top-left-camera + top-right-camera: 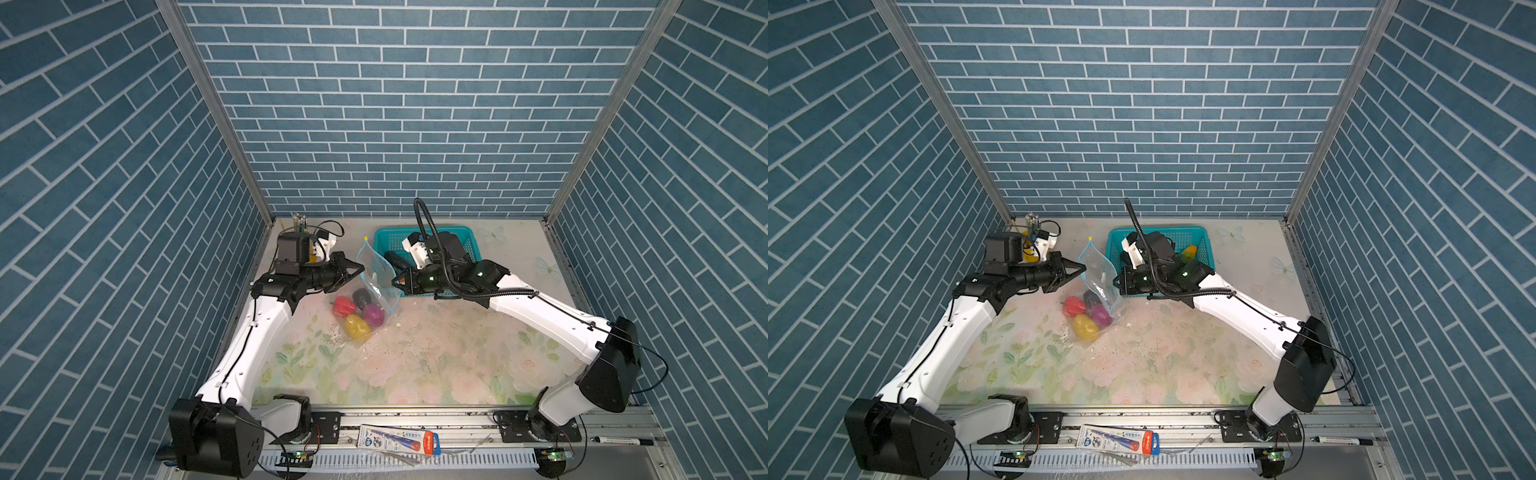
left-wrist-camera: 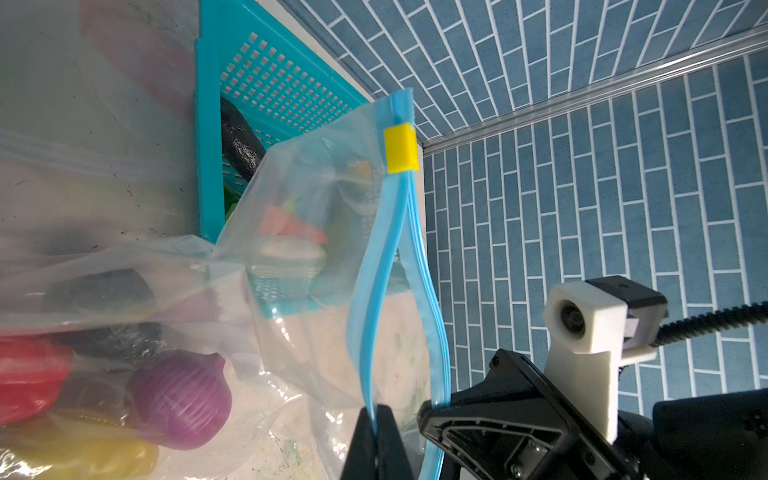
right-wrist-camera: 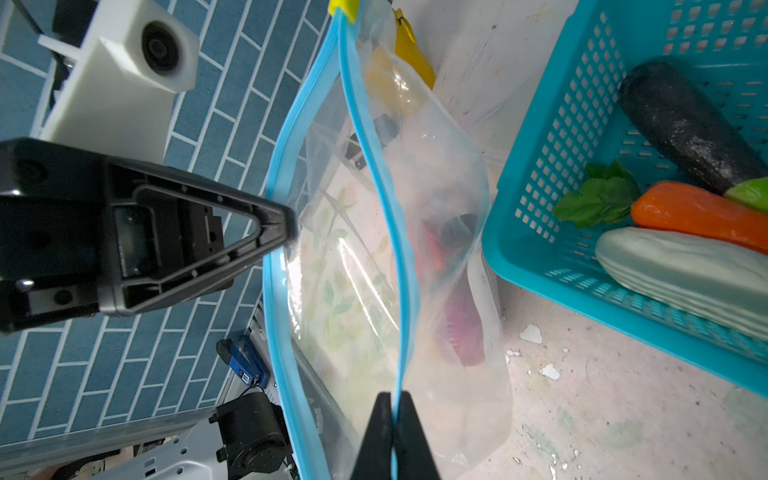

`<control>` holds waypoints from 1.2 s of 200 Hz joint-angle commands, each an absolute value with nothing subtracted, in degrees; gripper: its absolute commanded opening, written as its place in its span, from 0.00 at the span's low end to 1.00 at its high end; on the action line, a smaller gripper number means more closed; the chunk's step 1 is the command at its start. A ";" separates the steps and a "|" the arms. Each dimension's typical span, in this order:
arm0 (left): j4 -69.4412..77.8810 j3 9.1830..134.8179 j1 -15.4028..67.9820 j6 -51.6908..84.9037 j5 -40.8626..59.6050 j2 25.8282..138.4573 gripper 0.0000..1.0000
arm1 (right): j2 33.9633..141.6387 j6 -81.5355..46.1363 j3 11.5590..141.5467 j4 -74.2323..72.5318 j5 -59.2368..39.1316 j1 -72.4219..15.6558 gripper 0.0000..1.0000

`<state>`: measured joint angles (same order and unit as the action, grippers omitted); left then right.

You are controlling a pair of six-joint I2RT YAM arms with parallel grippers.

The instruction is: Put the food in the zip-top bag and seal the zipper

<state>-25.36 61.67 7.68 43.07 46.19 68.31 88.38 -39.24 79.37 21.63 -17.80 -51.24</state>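
The clear zip-top bag (image 1: 384, 272) is held up with its mouth spread open; its bottom rests on the table. Inside it lie a red pepper (image 1: 344, 306), a purple onion (image 1: 372, 314), a yellow potato (image 1: 356, 326) and a dark eggplant (image 1: 362, 296). My left gripper (image 2: 376, 411) is shut on one lip of the light-blue zipper (image 2: 374, 291). My right gripper (image 3: 392, 399) is shut on the opposite lip. The yellow slider (image 2: 400, 149) sits at the far end of the strip. More food lies in the teal basket (image 3: 540, 166): an eggplant (image 3: 685, 124), a carrot (image 3: 698, 216), a white radish (image 3: 681, 270), a green leaf (image 3: 598, 199).
The basket (image 1: 384, 239) stands just behind the bag, partly under my right arm. A pen holder (image 1: 300, 222) is in the back left corner. White crumbs (image 3: 532, 334) dot the floral table. A flat package (image 1: 399, 442) and a marker (image 1: 623, 440) lie on the front rail.
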 commanded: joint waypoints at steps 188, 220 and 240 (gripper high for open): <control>-26.80 62.23 8.26 40.90 46.57 68.49 0.00 | 83.66 -15.91 83.45 27.45 8.56 -49.18 0.99; -26.98 62.23 8.26 40.88 46.51 68.27 0.00 | 87.79 -13.10 86.12 29.98 11.07 -46.80 0.99; -27.11 62.44 8.26 40.80 46.47 68.21 0.00 | 89.63 -12.83 86.35 30.25 12.78 -44.89 0.99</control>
